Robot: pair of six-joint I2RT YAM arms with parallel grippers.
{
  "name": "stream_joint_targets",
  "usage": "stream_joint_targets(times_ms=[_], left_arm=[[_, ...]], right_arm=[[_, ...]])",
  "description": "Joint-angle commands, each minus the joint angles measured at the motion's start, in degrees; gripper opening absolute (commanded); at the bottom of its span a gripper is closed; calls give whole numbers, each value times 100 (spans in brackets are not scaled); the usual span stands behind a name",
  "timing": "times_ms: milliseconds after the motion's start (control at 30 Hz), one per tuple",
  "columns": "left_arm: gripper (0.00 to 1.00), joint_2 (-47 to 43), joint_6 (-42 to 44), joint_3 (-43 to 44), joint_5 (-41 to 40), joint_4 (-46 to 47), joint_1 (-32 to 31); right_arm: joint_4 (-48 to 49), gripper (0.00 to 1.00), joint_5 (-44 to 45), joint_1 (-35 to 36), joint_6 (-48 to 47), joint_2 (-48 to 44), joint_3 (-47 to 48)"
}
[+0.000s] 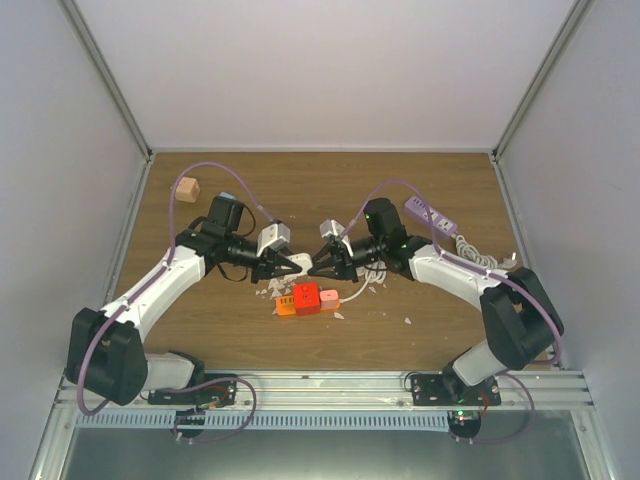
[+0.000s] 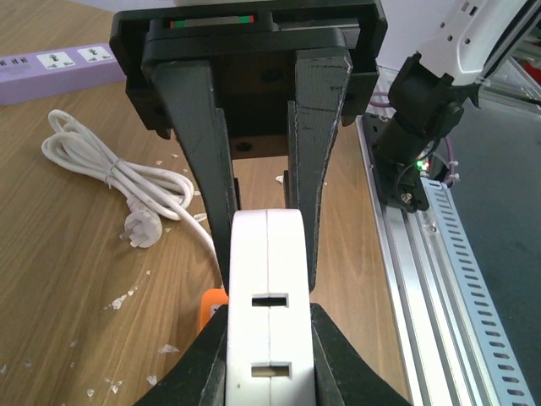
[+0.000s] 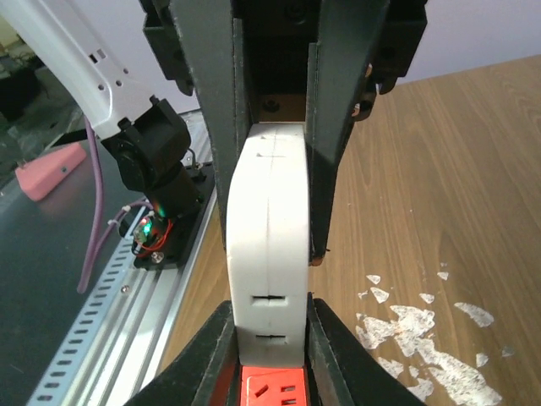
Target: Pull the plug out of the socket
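- Table [image 1: 230, 330], wood-grained, with both arms reaching inward from its near edge to meet at its middle.
- The socket [image 1: 300, 299]: one short strip, orange with a red section, lying flat just on the near side of both grippers. The right wrist view shows its red face directly under the fingertips.
- The plug [image 2: 268, 338]: one white block with rounded corners, a seam down its middle and two short dark slots on the face toward the cameras. It stands between the two grippers, and its lower end is held clear above the socket.
- Left gripper [image 2: 266, 279]: pinching the plug, one dark finger pressed on each flat side.
- Right gripper [image 3: 272, 249]: facing the left gripper from the other side. Its two fingers also lie against the plug's two sides, so two grippers hold the same block.
- White flakes [image 3: 414, 323]: many small chips scattered on the table around the socket and below the right gripper.
- White cords [image 2: 110, 173]: two coils, one from the socket and one from the purple power strip, lying on the table under and beyond the right gripper.
- Purple power strip [image 1: 432, 217]: one, longer than the socket, beyond the socket's cord and well apart from the right gripper.
- Tan cube [image 1: 187, 190]: one, well apart from the left gripper on its outer far side.
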Motion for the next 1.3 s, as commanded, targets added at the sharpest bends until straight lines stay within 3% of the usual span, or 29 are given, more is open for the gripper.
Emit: stream_joint_targets(times_ms=[0,300,400,533,700,867,1033,1267], left_arm=[[5,50,-174,51,142,279,21],[22,134,-337,162,134,115,189],[27,201,-299,221,276,-8,328],[45,272,-107,292,475,-251,504],[47,237,18,306,590,-371,621],[38,209,-30,298,601,-371,627],[15,158,-35,245,636,-329,628],[5,85,-51,245,624,-340,628]], right_arm=[[-19,17,-130,17,135,99,190],[105,1,-256,-58,273,93,119],[120,1,-324,-110,307,97,93],[141,1,-364,-151,326,66,64],[128,1,-333,-190,305,55,66],[107,1,-245,-199,268,68,54],[114,1,-209,-216,273,61,62],[98,1,-147,-272,233,2,68]])
